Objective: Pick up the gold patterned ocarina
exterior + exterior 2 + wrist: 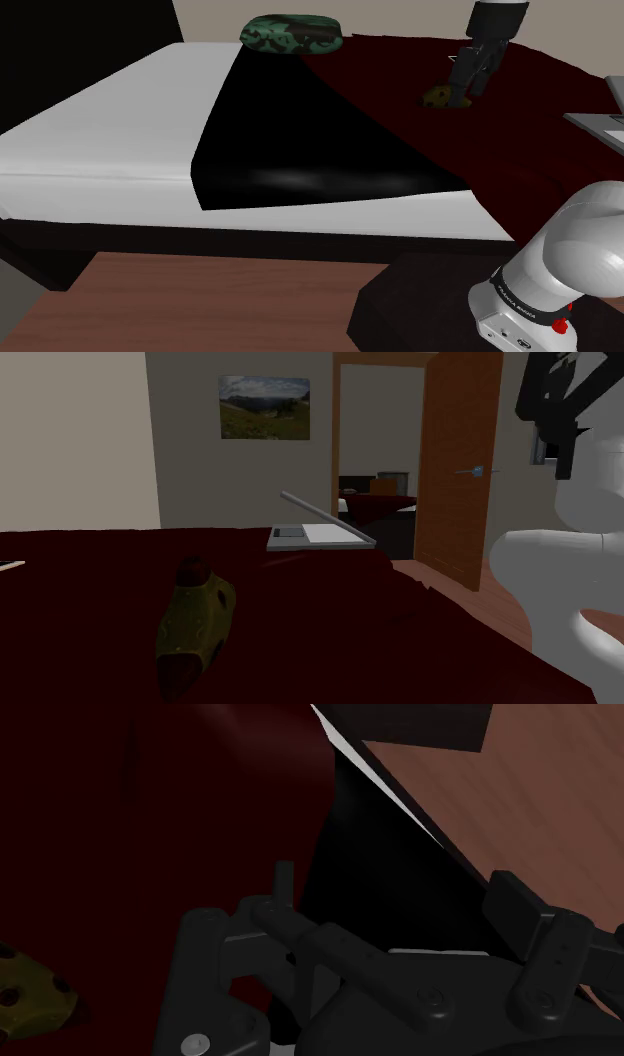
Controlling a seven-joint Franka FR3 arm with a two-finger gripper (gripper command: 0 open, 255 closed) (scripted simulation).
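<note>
The gold patterned ocarina [437,97] lies on the dark red bed cover [520,130], towards the far side of the bed. The second exterior view shows the ocarina [195,617] close up, olive-gold with a dark mouthpiece end. My black gripper [463,88] hangs well above the bed, off to the ocarina's side and slightly to the shoulder view's right, not touching it. In the wrist view the gripper [400,892] is open, its fingers [285,882] well apart with nothing between them. The ocarina [28,1001] lies off to one side of them, outside the gap.
A camouflage-green pillow [292,35] lies at the far side edge of the bed beside a black blanket [300,140] and a white sheet [110,120]. An open laptop [318,532] rests on the red cover beyond the ocarina. The arm's white links [570,562] stand close by, with wooden floor beside the bed.
</note>
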